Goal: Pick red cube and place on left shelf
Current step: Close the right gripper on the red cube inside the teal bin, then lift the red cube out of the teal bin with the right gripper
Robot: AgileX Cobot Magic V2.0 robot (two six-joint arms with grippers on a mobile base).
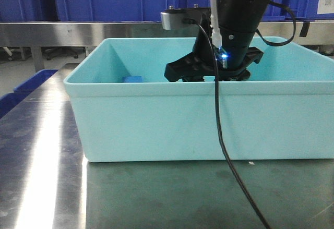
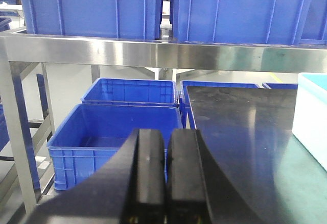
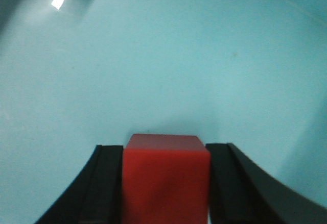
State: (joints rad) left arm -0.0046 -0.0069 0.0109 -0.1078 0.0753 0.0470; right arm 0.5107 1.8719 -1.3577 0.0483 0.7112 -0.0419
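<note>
You are working the right end effector [image 3: 166,155] inside the teal tub [image 1: 156,130]; its walls are hemming you in, leaving only the open top. A blue block [image 1: 132,79] is lying by the far wall. Beyond, blue crates [image 2: 92,7] are filling the left shelf [image 2: 153,53].

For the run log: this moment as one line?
phase: grasp | right gripper: jaws shut on red cube, in teal tub | left gripper: shut, empty | left shelf: no cube yet
</note>
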